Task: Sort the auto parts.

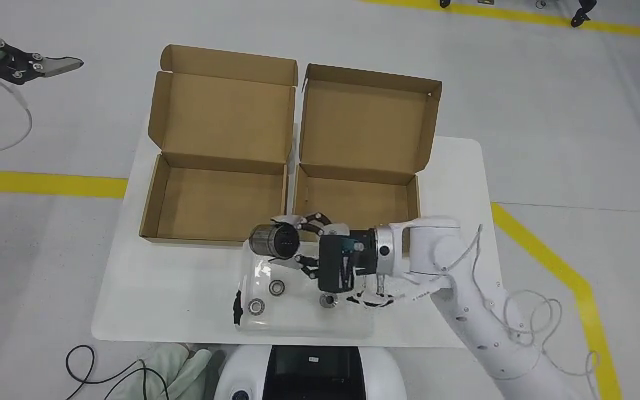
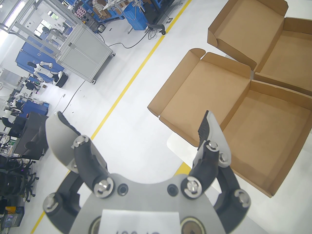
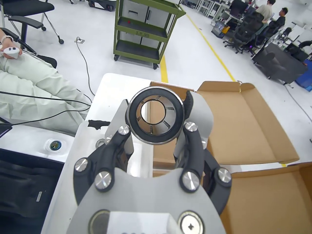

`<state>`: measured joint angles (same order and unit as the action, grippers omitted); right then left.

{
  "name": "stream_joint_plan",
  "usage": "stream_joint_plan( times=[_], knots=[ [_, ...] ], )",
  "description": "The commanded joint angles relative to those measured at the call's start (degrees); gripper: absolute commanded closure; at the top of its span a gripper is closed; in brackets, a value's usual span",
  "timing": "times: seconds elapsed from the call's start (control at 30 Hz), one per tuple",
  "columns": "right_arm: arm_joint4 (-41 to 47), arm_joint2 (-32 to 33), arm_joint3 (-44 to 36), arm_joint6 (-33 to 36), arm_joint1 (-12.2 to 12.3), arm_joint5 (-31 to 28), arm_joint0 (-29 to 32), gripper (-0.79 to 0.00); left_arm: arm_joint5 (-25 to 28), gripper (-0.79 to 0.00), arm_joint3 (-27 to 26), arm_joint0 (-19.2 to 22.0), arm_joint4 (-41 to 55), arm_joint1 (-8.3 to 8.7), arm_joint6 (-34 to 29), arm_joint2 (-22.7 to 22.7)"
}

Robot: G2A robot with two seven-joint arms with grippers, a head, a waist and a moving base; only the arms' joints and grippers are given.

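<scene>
My right gripper (image 1: pixel 290 240) is shut on a metal cylindrical sleeve (image 1: pixel 272 240) with a black rim, held sideways above the near edge of the left cardboard box (image 1: pixel 218 205). The right wrist view shows the sleeve (image 3: pixel 156 115) end-on, clamped between the two fingers (image 3: pixel 197 113). Below it on the table lies a clear tray (image 1: pixel 262 270) holding small round bearings (image 1: pixel 277 288) and another one (image 1: pixel 257 307). My left gripper (image 1: pixel 40 66) hangs off the table at the far left, open and empty; in the left wrist view its fingers (image 2: pixel 212 127) stand wide apart.
Two open cardboard boxes stand side by side at the back of the white table (image 1: pixel 455 200), the right box (image 1: pixel 355 205) beside the left one, both with lids folded back. A yellow floor line (image 1: pixel 60 184) runs left of the table. A person's trousered leg is near the table's edge.
</scene>
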<state>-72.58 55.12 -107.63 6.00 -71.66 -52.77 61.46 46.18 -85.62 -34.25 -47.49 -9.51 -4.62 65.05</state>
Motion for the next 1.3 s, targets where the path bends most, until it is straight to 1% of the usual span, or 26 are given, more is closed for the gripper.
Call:
stream_joint_plan(
  times=[0.0, 0.17, 0.43, 0.73, 0.97, 1.27],
  knots=[
    [1.55, 0.74, -1.15, 1.36, -0.01, 0.71, -1.3, 0.0, 0.0, -0.785, 0.0, 0.0, 0.0, 0.0, 0.0, 0.0],
    [5.91, 2.31, -3.69, 2.91, -0.1, 2.14, -4.46, 0.0, 0.0, -0.785, 0.0, 0.0, 0.0, 0.0, 0.0, 0.0],
    [12.86, 5.1, -5.63, 2.43, -0.23, 3.5, -9.17, 0.0, 0.0, -0.785, 0.0, 0.0, 0.0, 0.0, 0.0, 0.0],
    [15.78, 7.13, -9.1, 4.29, -0.22, 5.82, -12.86, 0.0, 0.0, -0.785, 0.0, 0.0, 0.0, 0.0, 0.0, 0.0],
    [16.44, 7.73, -9.51, 4.33, -0.13, 6.77, -13.14, 0.0, 0.0, -0.785, 0.0, 0.0, 0.0, 0.0, 0.0, 0.0],
    [13.71, 8.16, -8.59, 1.9, 0.22, 6.44, -9.73, 0.0, 0.0, -0.785, 0.0, 0.0, 0.0, 0.0, 0.0, 0.0]
  ],
)
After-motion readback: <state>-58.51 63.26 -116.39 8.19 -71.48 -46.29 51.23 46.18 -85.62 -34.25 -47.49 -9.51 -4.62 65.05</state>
